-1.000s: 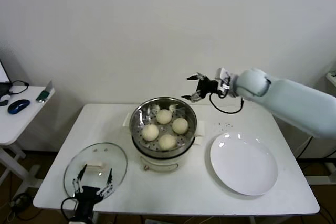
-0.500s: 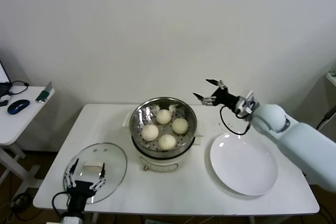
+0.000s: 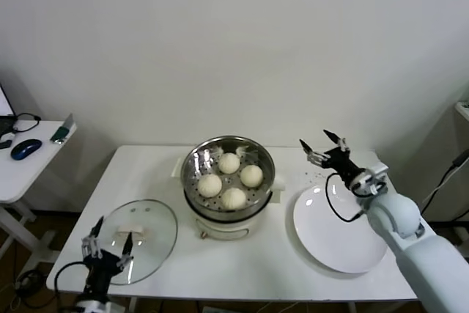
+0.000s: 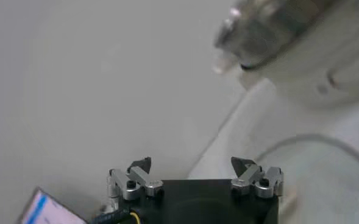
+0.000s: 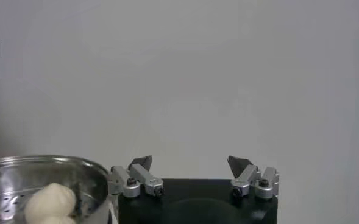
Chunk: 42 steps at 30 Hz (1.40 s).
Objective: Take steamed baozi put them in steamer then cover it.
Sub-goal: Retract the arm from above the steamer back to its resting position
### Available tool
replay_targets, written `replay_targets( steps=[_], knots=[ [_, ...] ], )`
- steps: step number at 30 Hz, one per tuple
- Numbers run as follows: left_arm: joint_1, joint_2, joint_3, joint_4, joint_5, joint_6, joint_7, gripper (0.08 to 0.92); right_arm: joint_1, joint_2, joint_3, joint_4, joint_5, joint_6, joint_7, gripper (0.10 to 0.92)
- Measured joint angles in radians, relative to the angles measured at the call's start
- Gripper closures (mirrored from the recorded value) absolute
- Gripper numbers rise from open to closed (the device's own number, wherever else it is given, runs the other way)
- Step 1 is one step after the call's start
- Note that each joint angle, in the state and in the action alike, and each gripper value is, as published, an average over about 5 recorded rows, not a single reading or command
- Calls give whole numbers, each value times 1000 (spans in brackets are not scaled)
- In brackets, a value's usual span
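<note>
Moved since the earlier frame: right gripper (image 3: 323, 146) has swung away from above the steamer, out to the table's right side, and now hangs over the far edge of the plate; left gripper (image 3: 108, 244) has slid leftward along the near table edge, by the lid's near rim.
Right gripper state: fingers spread apart, holding nothing; in its wrist view the two fingertips (image 5: 144, 163) stand wide with bare wall between them.
Left gripper state: fingers apart, empty, raised above the front left corner of the white table (image 3: 278, 269); its wrist view shows both tips (image 4: 142, 165) separated.
Buns: four small round cream-white steamed baozi (image 3: 229, 163) sit together inside the basket, touching or nearly touching.
Steamer: round shiny steel basket with perforated bottom on a cream-white electric pot base (image 3: 196, 181), centre of the table, uncovered; its rim also shows in the right wrist view (image 5: 45, 161).
Cover: round clear glass lid with metal rim and cream-white bar handle (image 3: 150, 221), lying flat on the table, left of the steamer and apart from it.
Plate: flat round white plate (image 3: 344, 243), right of the steamer, nothing on it.
Side table: small white table (image 3: 22, 170) at far left, carrying a dark blue computer mouse (image 3: 26, 148).
</note>
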Motion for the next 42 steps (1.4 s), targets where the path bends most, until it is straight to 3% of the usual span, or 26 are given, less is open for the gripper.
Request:
replay_targets(
  steps=[15, 42],
  knots=[
    [-91, 1, 9, 164, 526, -15, -27, 177, -299, 156, 266, 41, -79, 2, -13, 203],
    [-286, 25, 31, 423, 668, -53, -91, 177, -435, 224, 381, 27, -157, 39, -53, 203]
  ],
)
